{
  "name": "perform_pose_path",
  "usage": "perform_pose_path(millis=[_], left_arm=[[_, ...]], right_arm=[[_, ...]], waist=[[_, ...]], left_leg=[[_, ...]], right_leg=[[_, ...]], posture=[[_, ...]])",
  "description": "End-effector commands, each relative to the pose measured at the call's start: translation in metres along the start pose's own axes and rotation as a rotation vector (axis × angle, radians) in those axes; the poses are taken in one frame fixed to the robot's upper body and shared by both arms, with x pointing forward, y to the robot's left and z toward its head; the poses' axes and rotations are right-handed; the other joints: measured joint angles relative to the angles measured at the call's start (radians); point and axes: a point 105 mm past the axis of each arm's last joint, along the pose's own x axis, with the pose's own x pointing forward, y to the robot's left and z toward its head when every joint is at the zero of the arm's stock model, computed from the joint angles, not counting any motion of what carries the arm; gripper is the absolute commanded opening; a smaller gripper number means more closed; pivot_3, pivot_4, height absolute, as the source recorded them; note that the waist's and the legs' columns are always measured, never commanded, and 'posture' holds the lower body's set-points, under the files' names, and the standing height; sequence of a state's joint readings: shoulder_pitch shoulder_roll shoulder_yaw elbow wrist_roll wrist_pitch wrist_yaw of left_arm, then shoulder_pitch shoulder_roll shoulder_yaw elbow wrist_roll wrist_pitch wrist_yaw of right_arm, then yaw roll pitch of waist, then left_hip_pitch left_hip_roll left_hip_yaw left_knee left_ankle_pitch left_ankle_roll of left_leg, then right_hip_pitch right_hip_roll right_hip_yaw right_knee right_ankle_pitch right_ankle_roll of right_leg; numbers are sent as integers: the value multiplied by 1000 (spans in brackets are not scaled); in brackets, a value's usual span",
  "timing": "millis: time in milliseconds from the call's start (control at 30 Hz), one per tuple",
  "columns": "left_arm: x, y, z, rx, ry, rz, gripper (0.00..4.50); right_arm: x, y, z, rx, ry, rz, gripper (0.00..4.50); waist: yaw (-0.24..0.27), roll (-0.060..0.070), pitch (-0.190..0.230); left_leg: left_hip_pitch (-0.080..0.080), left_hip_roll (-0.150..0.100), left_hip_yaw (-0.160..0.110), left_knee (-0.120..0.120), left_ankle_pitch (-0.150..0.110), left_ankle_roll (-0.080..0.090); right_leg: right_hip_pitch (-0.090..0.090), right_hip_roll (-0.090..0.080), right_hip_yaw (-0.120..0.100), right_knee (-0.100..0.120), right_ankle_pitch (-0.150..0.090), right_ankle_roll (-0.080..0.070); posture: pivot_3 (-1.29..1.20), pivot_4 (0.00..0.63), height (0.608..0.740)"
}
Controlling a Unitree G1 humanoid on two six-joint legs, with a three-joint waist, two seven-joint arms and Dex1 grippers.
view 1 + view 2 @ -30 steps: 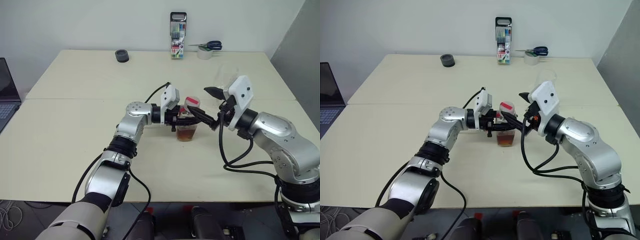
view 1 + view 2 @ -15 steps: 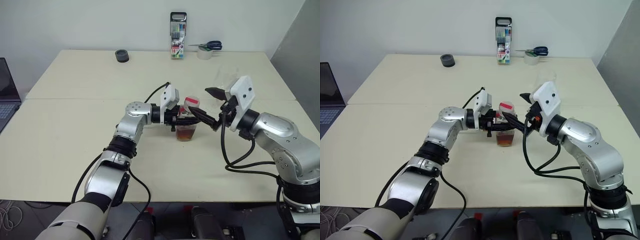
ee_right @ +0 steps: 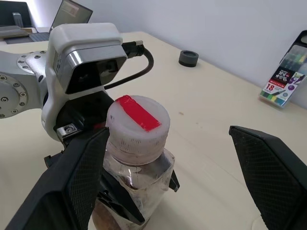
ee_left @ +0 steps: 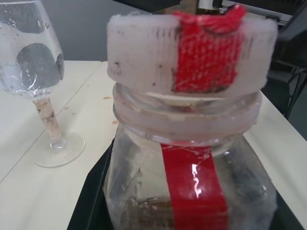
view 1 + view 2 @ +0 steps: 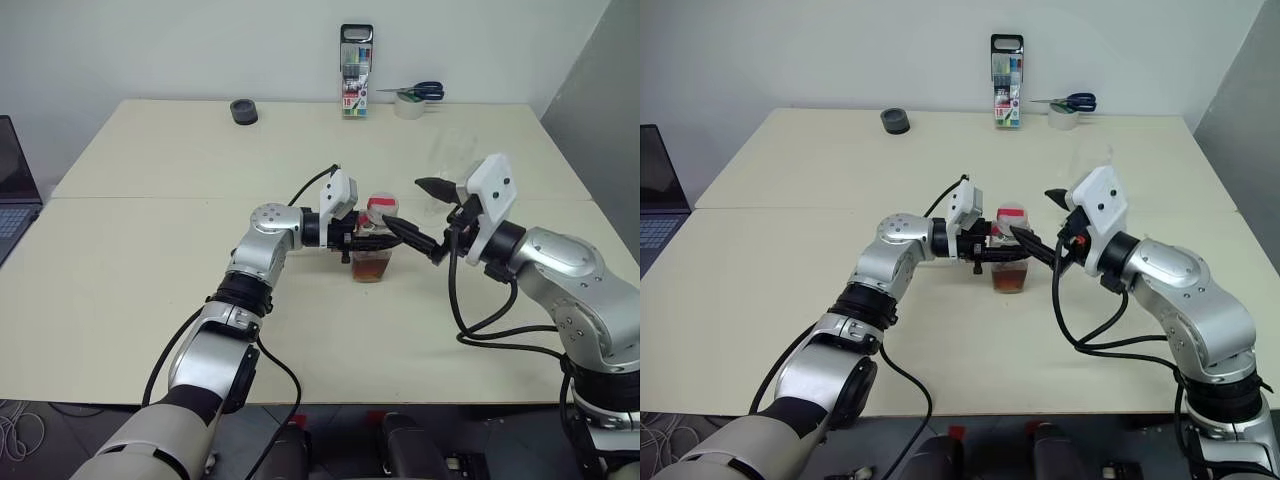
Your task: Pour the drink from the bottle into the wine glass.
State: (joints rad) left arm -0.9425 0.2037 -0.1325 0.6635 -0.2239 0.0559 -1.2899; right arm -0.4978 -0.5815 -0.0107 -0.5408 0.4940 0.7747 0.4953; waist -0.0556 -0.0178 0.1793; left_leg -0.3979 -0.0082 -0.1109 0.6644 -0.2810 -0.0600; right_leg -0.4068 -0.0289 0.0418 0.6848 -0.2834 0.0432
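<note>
Here the left gripper clamps its fingers on the bottle, held capped above the surface; the right gripper, fingers spread, flanks the cap. Next comes closing and unscrewing it.

The only thing you can read here is a number. At the far edge of the table stands a clear marker-pen case with colored pens inside. On its red and white label is a big "18". The smaller words on that label are too tiny to read. The red stripe on the bottle has no letters on it.
</note>
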Motion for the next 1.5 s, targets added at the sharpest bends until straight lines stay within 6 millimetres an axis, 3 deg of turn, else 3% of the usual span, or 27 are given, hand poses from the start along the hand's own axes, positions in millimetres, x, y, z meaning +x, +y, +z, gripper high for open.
perform_pose_path(millis=[33, 633, 733, 800, 1500], left_arm=[[1, -1, 18, 69, -44, -16, 1689], [-1, 0, 19, 71, -49, -5, 1689], [-1, 0, 19, 69, -56, -6, 1689], [0, -1, 20, 69, -58, -7, 1689], [7, -12, 26, 104, -75, -67, 1689]], right_arm=[[-6, -4, 9, -25, -29, -19, 4259], [-11, 17, 17, 24, -38, 140, 4259], [-11, 16, 17, 33, -39, 140, 4259], [-12, 15, 19, 47, -51, 137, 4500], [7, 9, 24, 118, -57, 131, 4500]], waist=[[0, 0, 0], [1, 0, 0], [1, 0, 0], [1, 0, 0], [0, 0, 0]], left_leg=[[0, 0, 0, 0, 0, 0], [0, 0, 0, 0, 0, 0], [0, 0, 0, 0, 0, 0], [0, 0, 0, 0, 0, 0], [0, 0, 0, 0, 0, 0]], right_leg=[[0, 0, 0, 0, 0, 0], [0, 0, 0, 0, 0, 0], [0, 0, 0, 0, 0, 0], [0, 0, 0, 0, 0, 0], [0, 0, 0, 0, 0, 0]], posture=[[0, 150, 740], [0, 150, 740], [0, 150, 740], [0, 150, 740], [0, 150, 740]])
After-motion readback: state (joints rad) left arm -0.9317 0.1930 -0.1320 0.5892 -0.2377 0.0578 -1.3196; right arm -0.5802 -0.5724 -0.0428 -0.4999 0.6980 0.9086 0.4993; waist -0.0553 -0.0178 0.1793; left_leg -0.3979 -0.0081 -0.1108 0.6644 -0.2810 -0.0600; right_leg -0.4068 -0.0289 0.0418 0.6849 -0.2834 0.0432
